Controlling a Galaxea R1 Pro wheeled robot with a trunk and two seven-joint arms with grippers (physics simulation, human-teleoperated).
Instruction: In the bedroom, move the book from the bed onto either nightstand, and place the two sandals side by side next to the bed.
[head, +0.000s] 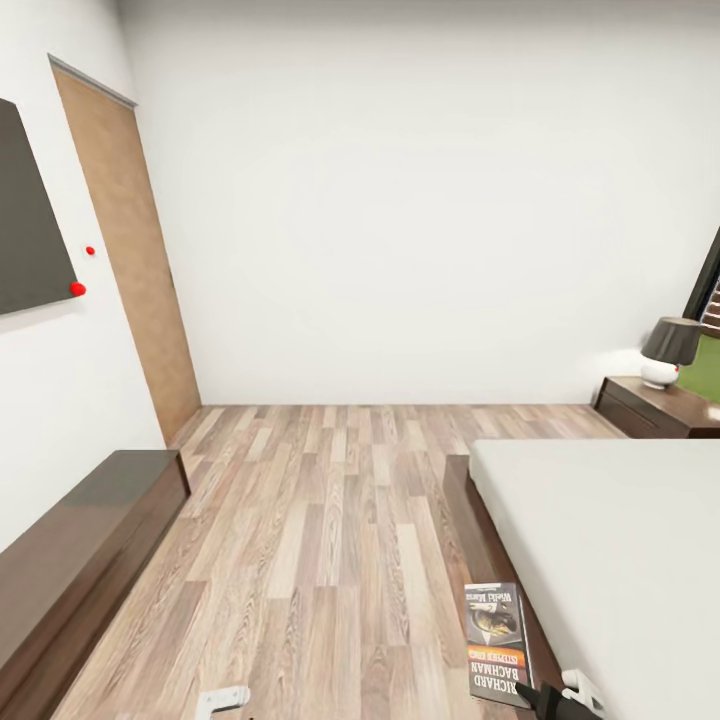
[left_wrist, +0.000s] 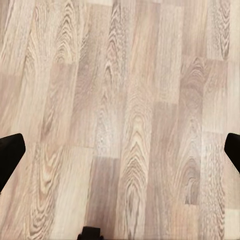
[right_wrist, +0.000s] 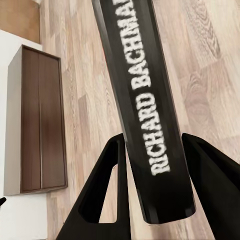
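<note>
The book (head: 497, 645) hangs over the floor beside the bed's dark frame (head: 470, 520), its cover with the orange band facing up. My right gripper (head: 535, 695) is shut on its lower end. In the right wrist view the black spine of the book (right_wrist: 145, 90), lettered "Richard Bachman", runs between the two black fingers (right_wrist: 112, 170) of the right gripper (right_wrist: 156, 145). My left gripper (left_wrist: 120, 150) is open over bare wood floor, holding nothing. The bed's grey mattress (head: 620, 560) lies at the right. A nightstand (head: 655, 408) stands beyond it by the far wall. The sandals are out of view.
A lamp (head: 668, 352) with a dark shade sits on the nightstand. A long low dark sideboard (head: 80, 560) runs along the left wall under a dark panel (head: 30, 215). A wooden door (head: 130, 260) is at the far left. Wood floor (head: 320, 520) stretches between sideboard and bed.
</note>
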